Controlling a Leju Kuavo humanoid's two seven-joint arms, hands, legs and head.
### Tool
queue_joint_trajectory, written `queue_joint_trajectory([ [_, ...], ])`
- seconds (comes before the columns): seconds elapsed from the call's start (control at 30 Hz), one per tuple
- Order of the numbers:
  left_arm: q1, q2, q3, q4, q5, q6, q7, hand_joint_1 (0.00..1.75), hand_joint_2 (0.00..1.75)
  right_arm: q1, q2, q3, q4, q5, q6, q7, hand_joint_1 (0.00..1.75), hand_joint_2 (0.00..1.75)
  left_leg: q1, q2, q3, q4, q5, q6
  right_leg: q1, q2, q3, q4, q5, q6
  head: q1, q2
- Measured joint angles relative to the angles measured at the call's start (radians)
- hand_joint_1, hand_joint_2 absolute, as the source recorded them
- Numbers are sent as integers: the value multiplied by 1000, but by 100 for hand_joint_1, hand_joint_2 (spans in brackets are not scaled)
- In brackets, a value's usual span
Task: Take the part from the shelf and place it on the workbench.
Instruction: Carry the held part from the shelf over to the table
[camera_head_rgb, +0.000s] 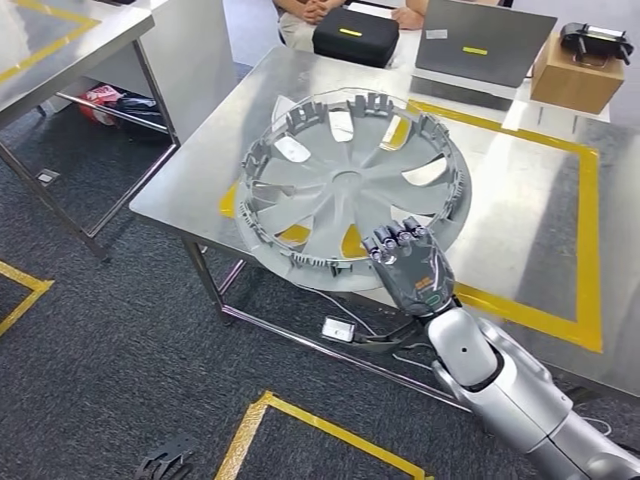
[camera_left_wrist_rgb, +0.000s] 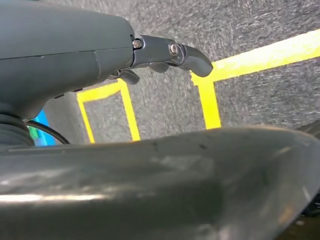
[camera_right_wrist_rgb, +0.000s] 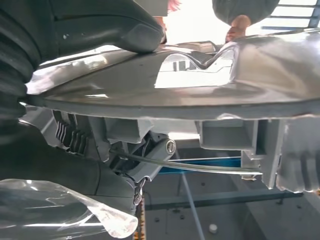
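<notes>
My right hand (camera_head_rgb: 408, 262) grips the near rim of the grey wheel cover (camera_head_rgb: 347, 185) held up over the desk (camera_head_rgb: 521, 200); my left hand (camera_head_rgb: 162, 462) hangs with fingers apart, holding nothing.

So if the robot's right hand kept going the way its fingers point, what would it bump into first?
The right hand already grips the big grey plastic wheel cover by its near rim, fingers pointing across it. Going on, it would likely just push the cover through the air above the shiny metal workbench.
</notes>
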Motion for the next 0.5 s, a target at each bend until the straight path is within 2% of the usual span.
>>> queue_joint_trajectory([
  [0.03, 1, 0, 0, 0, 0, 0, 0, 0, 0, 1, 0, 1, 0, 0, 0, 0, 175, 175, 0, 10, 0, 0, 0, 0, -1, -6, -23, 52, -17, 2, 0, 0],
  [0.07, 1, 0, -1, 0, -1, -1, -1, 0, 0, 1, 0, 1, 0, 0, 0, 0, 175, 175, -1, 18, 0, 0, 0, 0, -3, -9, -30, 72, -16, 4, 0, 0],
  [0.1, 1, -1, -1, 0, -2, -1, -2, 0, 0, 2, 0, 1, 0, 0, 1, 0, 175, 175, -1, 26, 0, 1, -1, 0, -4, -12, -19, 54, 2, 4, 0, 0],
  [0.13, 1, -2, -1, 0, -3, -2, -3, 0, 0, 2, 0, 1, 0, 0, 1, -1, 175, 175, -1, 34, 0, 1, -1, -1, -4, -21, 12, -4, 34, 2, 1, 0],
  [0.2, 1, -4, -1, 0, -6, -3, -6, 0, 0, -2, 1, 0, 0, 0, 2, 1, 175, 175, -5, 49, 1, 4, -4, -7, 2, -63, 87, -145, 83, -5, 1, 0],
  [0.23, 1, -4, -1, 0, -8, -3, -8, 0, 0, -4, 2, -1, 0, 0, 2, 2, 175, 175, -8, 57, 1, 5, -5, -12, 6, -79, 111, -191, 94, -9, 0, 0],
  [0.27, 1, -4, -1, 0, -9, -3, -10, 0, 0, -5, 3, -1, 0, 0, 2, 3, 175, 175, -11, 66, 1, 6, -6, -17, 9, -86, 121, -210, 95, -14, -1, 0],
  [0.33, 0, -5, -1, 0, -10, -3, -12, 0, 0, -5, 5, -1, 0, 0, 3, 4, 175, 175, -12, 83, 3, 5, -8, -28, 10, -67, 121, -213, 98, -25, -3, 0],
  [0.4, -1, -6, -1, 0, -10, -4, -14, 0, 0, -4, 5, -1, 0, 0, 3, 4, 175, 175, -8, 63, -3, 30, -31, -39, 6, -46, 121, -216, 103, -38, -4, 0],
  [0.43, -1, -6, -2, 0, -10, -4, -14, 0, 0, -4, 6, -1, 0, 0, 4, 4, 175, 175, -7, 43, -18, 69, -57, -43, 4, -36, 122, -218, 105, -43, -6, 0],
  [0.5, 2, -5, -2, 0, -11, -4, -15, 0, 0, -3, 6, 0, 0, 0, 4, 5, 175, 175, -5, 9, -74, 201, -123, -46, 4, -14, 121, -218, 107, -48, -10, 0],
])
